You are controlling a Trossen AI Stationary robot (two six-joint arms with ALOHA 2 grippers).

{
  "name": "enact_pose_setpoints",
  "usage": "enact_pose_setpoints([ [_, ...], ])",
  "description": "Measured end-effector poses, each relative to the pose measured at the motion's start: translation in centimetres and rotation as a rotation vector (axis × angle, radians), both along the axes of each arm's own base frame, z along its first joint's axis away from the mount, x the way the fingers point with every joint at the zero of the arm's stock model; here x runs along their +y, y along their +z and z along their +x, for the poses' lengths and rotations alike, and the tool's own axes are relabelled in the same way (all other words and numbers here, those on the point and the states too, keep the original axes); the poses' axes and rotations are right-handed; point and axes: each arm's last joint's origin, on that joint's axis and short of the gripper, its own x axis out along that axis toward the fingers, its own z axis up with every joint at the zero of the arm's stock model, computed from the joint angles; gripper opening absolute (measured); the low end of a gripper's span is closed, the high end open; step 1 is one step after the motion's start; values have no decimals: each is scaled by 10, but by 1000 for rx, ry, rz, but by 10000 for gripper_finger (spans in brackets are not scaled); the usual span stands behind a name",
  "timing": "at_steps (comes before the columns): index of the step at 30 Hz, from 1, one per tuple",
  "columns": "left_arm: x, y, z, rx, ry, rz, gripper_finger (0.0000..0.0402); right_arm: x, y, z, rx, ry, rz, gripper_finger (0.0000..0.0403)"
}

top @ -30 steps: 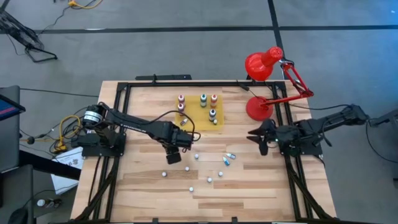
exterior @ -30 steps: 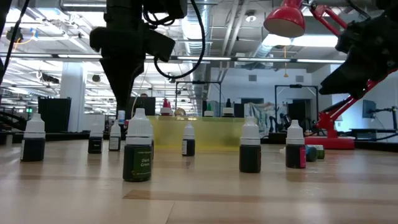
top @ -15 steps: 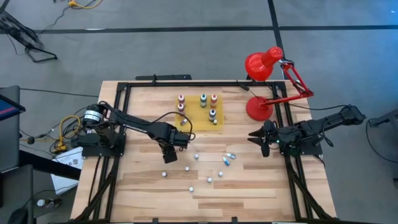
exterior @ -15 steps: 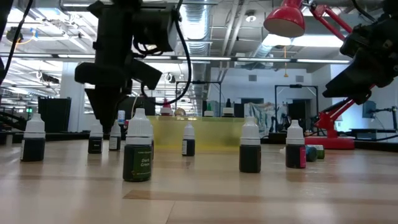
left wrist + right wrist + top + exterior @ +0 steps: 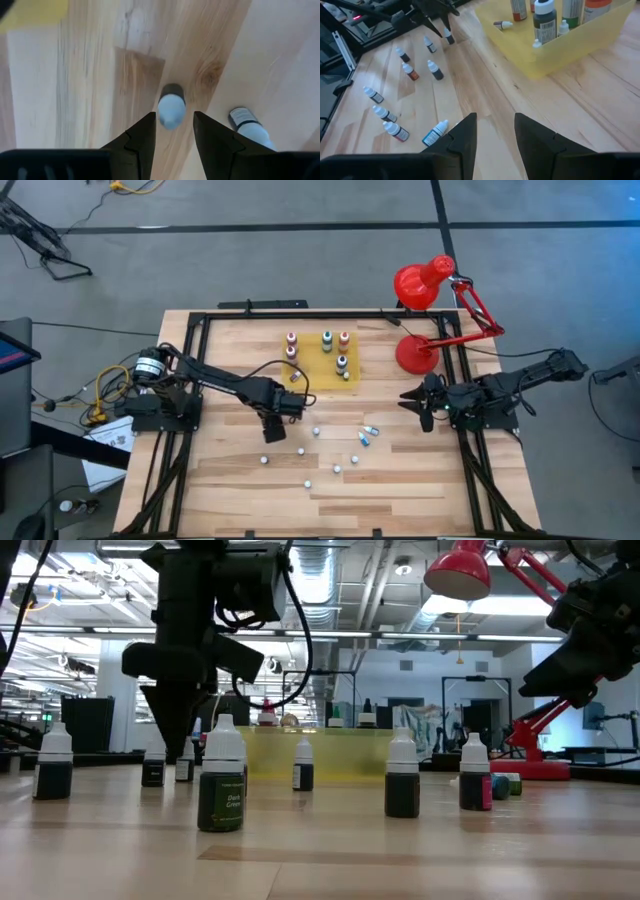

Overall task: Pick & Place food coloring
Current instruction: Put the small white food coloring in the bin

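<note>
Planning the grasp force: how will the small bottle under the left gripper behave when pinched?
The bottle stands upright, tall and narrow, so it will probably tip if one finger touches first. It looks tiny, likely very light. Its rounded white cap may slip.

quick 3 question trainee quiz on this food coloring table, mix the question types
1. True or false: the left end effector is open above a standing white-capped bottle.
2. Where do the sorted bottles stand? A) yellow tray B) beside the lamp base C) on the floor
3. Which end effector waits near the red lamp?

Key: 1 true. 2 A. 3 the right end effector.
</note>
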Motion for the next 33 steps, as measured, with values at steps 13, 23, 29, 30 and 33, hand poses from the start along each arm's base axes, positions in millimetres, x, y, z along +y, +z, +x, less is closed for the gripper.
enact_pose_setpoints([
  [13,0,1,0,2,-1,-6,125,0,0,0,0,0,0,122],
  [23,0,0,3,-25,0,-9,125,0,0,0,0,0,0,122],
  [29,1,0,3,-31,2,-6,110,0,0,0,0,0,0,122],
  [30,1,0,3,-34,3,-5,104,0,0,0,0,0,0,122],
  [33,3,0,5,-51,9,-5,79,0,0,0,0,0,0,122],
])
